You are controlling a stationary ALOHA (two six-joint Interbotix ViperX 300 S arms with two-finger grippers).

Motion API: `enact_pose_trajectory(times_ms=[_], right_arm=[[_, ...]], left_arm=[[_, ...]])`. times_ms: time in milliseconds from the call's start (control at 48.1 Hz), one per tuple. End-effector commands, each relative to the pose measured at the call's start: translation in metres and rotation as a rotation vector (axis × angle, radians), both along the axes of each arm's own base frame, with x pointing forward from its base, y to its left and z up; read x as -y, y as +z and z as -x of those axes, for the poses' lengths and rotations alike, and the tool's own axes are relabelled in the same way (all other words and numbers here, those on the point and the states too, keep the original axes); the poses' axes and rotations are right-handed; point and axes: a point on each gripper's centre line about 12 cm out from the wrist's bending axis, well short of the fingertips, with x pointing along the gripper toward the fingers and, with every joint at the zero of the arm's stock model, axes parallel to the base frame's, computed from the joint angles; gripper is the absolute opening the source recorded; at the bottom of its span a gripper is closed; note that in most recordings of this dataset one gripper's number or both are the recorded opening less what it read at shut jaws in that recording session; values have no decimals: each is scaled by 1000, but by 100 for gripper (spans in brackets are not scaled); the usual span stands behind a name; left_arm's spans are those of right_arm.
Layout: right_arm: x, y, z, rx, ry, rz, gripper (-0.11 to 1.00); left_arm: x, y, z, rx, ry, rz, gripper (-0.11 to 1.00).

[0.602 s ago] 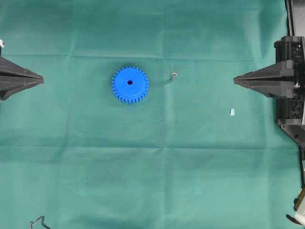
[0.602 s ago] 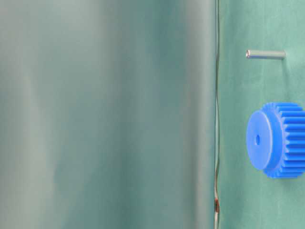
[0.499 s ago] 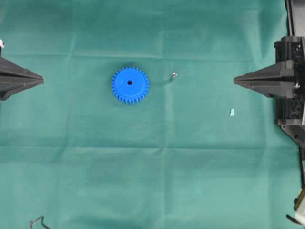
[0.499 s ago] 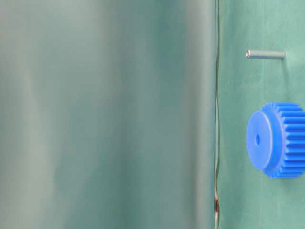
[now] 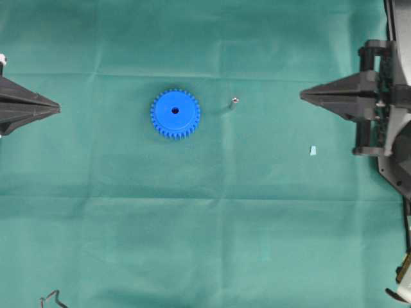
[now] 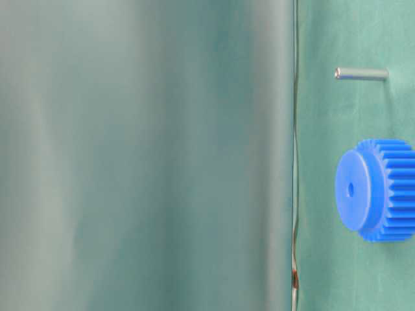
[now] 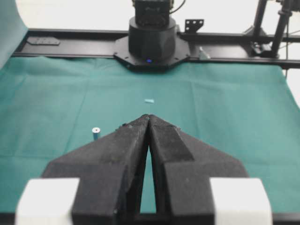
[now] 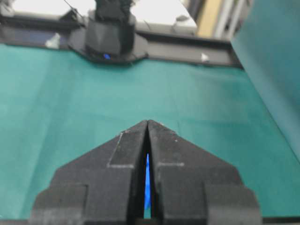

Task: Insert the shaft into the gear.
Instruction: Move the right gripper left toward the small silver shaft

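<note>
I am keeping my right end effector (image 5: 302, 95) closed to a narrow point with nothing between its tips, hovering at the right edge of the overhead frame, a little above the middle, and aiming toward the centre. In my right wrist view the two black fingers (image 8: 129, 154) are pressing together, and a sliver of blue is showing through the slit between them, probably the gear, though that view is too blurred to be sure. My left end effector (image 5: 59, 109) is sitting at the left edge of the overhead frame, likewise closed to a narrow point and gripping nothing; in my left wrist view its tips (image 7: 148, 116) are meeting at the middle of the frame. The gear (image 5: 175, 113) is lying flat on the green worktop (image 5: 205, 244), left of centre in the overhead frame, hub and centre hole facing up. The shaft (image 5: 235, 101) is standing upright near the gear, apart from it, on the side toward my right end effector and well apart from both end effectors. In the left wrist view the shaft (image 7: 95, 133) is showing left of my fingers. A small pale scrap (image 5: 313, 151) is lying on the worktop at the right of the overhead frame, below my right end effector.
</note>
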Motion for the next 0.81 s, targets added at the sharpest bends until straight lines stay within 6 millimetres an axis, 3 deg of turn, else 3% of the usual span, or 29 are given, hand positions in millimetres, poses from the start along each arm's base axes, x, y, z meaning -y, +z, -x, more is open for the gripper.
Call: enact_pose_trajectory(times_ms=[0, 104, 312, 602, 789], right_arm=[[7, 6, -7, 27, -28, -10, 6], [15, -3, -16, 13, -63, -22, 23], [30, -39, -41, -81, -115, -52, 81], [50, -97, -72, -196, -206, -125, 76], [58, -121, -84, -230, -252, -152, 76]], left_arm=[[0, 10, -3, 23, -1, -6, 0], [0, 9, -3, 20, -2, -4, 0], [0, 9, -3, 20, -1, -4, 0], [0, 8, -3, 15, -2, -3, 0], [0, 7, -3, 12, -2, -4, 0]])
